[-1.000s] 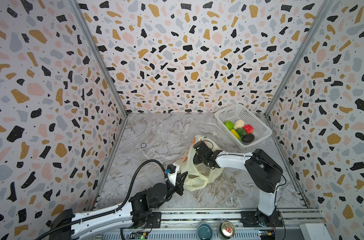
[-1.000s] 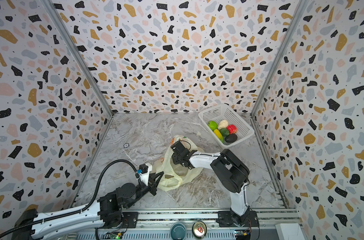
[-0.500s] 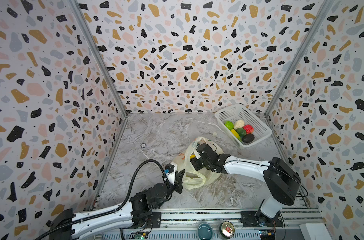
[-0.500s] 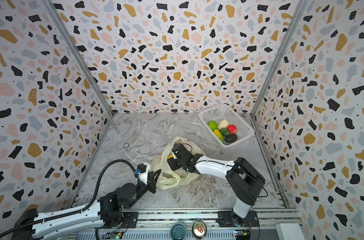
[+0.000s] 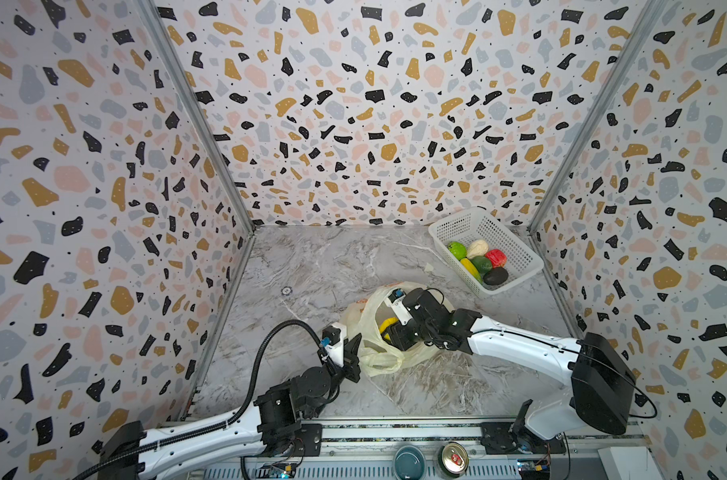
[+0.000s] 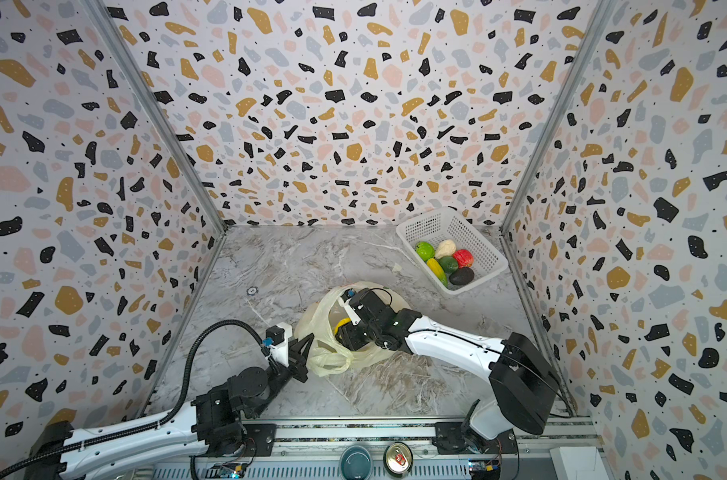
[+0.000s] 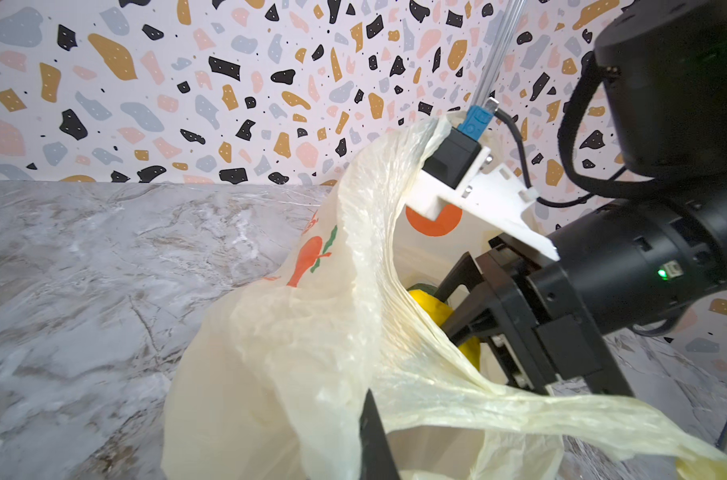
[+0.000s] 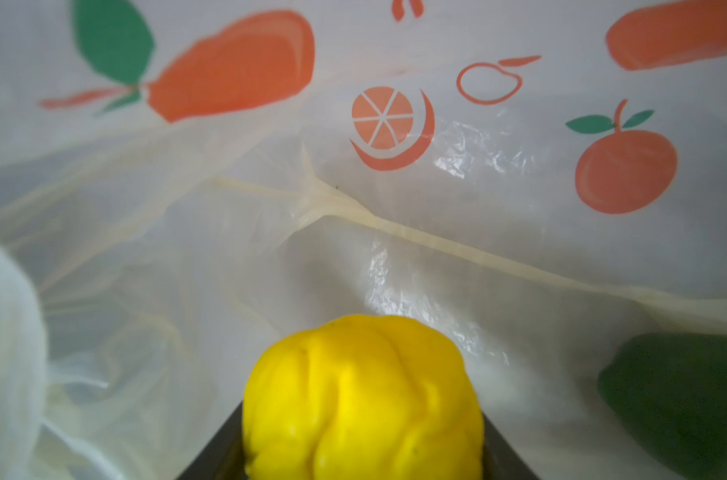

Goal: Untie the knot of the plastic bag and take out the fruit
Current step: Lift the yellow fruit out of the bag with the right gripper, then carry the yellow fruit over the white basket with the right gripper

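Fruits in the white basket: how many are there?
6. In the basket: lime green fruit and cream fruit farthest back, red fruit, dark green fruit and yellow fruit in the middle, black fruit nearest. Others could hide underneath.

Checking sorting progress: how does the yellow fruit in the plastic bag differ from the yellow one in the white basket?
Shape: the bagged yellow fruit is rounded and lumpy; the basket yellow fruit is long and narrow. Place: the first is inside the plastic bag, between the fingers of the right gripper, near a dark green piece; the second lies in the white basket among other fruit. Both are bright yellow.
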Robot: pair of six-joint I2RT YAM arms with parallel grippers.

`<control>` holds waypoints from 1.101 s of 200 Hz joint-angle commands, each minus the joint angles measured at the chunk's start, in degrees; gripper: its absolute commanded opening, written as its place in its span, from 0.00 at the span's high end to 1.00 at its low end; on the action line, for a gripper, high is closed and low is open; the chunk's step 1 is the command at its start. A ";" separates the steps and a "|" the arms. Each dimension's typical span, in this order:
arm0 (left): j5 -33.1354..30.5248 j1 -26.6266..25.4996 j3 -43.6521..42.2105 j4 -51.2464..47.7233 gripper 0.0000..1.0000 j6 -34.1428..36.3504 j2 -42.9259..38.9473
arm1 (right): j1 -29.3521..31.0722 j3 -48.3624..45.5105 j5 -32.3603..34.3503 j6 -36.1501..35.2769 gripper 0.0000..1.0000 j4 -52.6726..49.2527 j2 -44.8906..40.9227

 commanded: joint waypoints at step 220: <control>-4.88 -0.26 0.86 -4.60 1.00 0.92 -3.62 | -8.95 12.77 -3.64 -3.51 0.43 -11.13 -15.78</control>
